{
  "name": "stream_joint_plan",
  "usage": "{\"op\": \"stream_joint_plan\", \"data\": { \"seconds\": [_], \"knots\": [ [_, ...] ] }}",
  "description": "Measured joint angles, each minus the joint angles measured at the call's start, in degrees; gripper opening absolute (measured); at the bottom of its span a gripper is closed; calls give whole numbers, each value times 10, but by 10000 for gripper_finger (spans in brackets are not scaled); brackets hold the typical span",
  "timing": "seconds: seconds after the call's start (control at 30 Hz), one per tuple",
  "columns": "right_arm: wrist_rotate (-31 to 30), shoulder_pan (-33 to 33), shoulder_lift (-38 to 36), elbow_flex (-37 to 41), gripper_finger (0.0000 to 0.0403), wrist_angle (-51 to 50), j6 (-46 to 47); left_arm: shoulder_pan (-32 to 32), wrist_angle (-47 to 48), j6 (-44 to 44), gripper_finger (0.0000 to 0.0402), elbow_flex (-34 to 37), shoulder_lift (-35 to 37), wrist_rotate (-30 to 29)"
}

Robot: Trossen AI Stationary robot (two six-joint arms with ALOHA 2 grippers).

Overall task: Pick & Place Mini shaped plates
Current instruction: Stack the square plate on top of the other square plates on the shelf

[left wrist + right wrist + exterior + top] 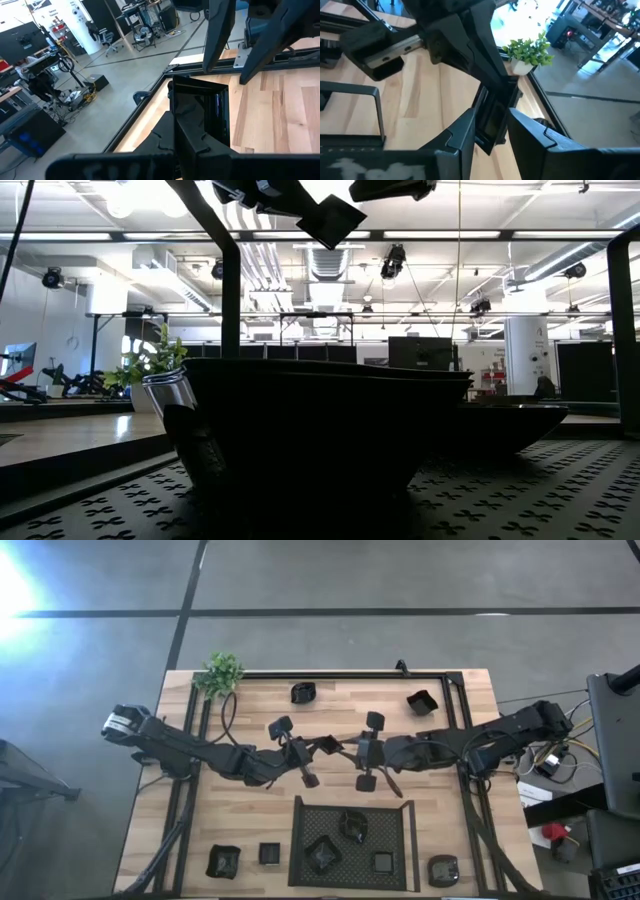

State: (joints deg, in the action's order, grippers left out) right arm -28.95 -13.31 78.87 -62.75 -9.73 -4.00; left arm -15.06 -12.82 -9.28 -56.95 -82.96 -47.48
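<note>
Both grippers meet in mid-air over the table's middle, just beyond the mesh tray [297, 840]. My left gripper [336, 746] [182, 135] is shut on one mini shaped plate [200, 107], black, glossy and squarish, which also shows from below in the low view [335, 220]. My right gripper [356, 750] [492, 135] is open, with one finger on each side of that plate [492, 112]; I cannot tell whether the fingers touch it. Other plates lie in the tray [352, 826] [322, 854] and on the table [303, 692] [421, 701]. My left gripper pinches the plate between its two fingers at the rim nearest the gripper [192, 127]. The fingers come roughly level from the table's left. The plate stands on edge, sticking out past the fingertips, lifted clear high above the table.
A small green plant [222, 672] stands at the far left corner. More plates lie near the front edge left [222, 860] [269, 854] and right [443, 870] of the tray. A black frame rail [330, 673] runs along the table's far side.
</note>
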Motion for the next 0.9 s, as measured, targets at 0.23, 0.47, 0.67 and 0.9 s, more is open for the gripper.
{"op": "stream_joint_plan", "data": {
  "seconds": [0.23,0.47,0.67,0.9],
  "knots": [
    [-1,0,0,2,105,-5,4,-3,-7,0,0,0,0,0],
    [-14,1,4,2,102,-5,6,-9,-43,-15,0,0,1,40],
    [-24,1,5,2,83,-7,6,-8,-47,-15,0,0,1,54],
    [-30,2,6,2,16,-7,6,-8,-46,-10,0,0,1,54]
  ]
}}
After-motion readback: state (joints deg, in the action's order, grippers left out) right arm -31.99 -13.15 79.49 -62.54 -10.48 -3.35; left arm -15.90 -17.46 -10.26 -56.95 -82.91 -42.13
